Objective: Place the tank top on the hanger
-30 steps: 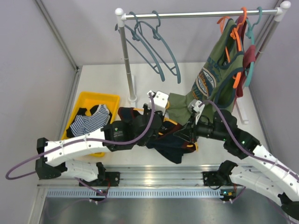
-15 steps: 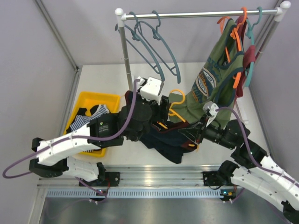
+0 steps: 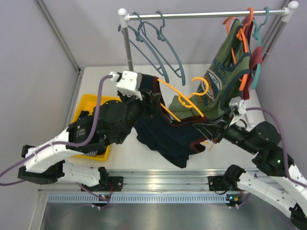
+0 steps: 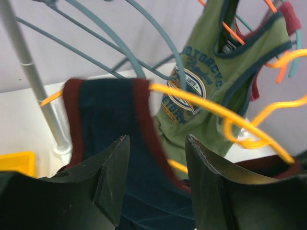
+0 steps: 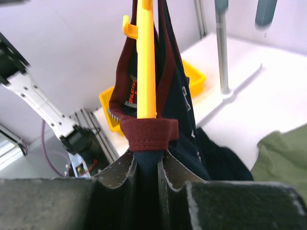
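Observation:
The dark navy tank top (image 3: pixel 165 136) with maroon trim hangs in the air over the table, one strap draped over the yellow-orange hanger (image 3: pixel 184 100). The hanger slants up from lower right to upper left, hook (image 3: pixel 202 87) toward the rack. My right gripper (image 3: pixel 205 128) is shut on the tank top's fabric at the hanger's lower end; in the right wrist view (image 5: pixel 147 163) the hanger arm (image 5: pixel 146 62) rises from the pinched maroon trim. My left gripper (image 3: pixel 154 99) is open by the upper strap; in its wrist view (image 4: pixel 158 191) the strap (image 4: pixel 108 110) lies beyond the jaws.
A clothes rack stands at the back with its pole (image 3: pixel 129 57) at the left. Blue-grey hangers (image 3: pixel 163 57) hang from the rail. An olive-green printed top (image 3: pixel 220 81) and a red-orange hanger (image 3: pixel 244 40) hang at the right. A yellow bin (image 3: pixel 88 103) sits at the left.
My left arm rose and swung back to the left. The hanger and upper part of the tank top rose higher above the table. My right gripper moved up and right, still pinching the fabric.

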Available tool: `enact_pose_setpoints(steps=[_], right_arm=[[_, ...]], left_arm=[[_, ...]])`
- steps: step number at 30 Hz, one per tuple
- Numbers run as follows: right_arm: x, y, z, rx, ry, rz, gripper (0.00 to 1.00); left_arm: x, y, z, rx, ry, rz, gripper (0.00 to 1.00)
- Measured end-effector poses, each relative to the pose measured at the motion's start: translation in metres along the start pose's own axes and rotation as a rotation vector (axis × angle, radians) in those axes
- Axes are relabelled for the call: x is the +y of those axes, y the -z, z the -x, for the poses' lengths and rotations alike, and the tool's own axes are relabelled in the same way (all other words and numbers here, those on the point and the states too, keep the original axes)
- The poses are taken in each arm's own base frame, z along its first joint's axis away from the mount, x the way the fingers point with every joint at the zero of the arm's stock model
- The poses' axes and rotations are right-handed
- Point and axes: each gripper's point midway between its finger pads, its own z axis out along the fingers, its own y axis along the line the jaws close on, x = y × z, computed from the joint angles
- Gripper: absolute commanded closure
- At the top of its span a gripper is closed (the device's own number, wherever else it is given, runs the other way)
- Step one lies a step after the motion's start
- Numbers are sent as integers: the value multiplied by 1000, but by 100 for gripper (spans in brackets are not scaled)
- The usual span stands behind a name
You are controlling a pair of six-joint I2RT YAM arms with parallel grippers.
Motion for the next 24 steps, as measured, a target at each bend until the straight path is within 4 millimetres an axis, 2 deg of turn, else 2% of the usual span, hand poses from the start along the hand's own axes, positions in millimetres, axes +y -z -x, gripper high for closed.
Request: enact_pose_setpoints(steps=[6,11,14,19,22,24], right_arm=[[26,23,68,-98,38,28,100],[41,40,117,-145,59,17,100],[47,49,145,-154,65,-5,100],[54,68,192,-177,73,-64,100],[57,85,209,-197,72,-97,100],[56,99,214,-200,68,-125,100]], left_arm=[[38,18,31,-84,56,101,45],[54,26,45,-126,86,145,45],[55,26,45,-128,82,151,46],[52,22,34,-109,55,149,46],[49,20,26,-97,44,144,46],[47,19,21,-86,38,136,46]])
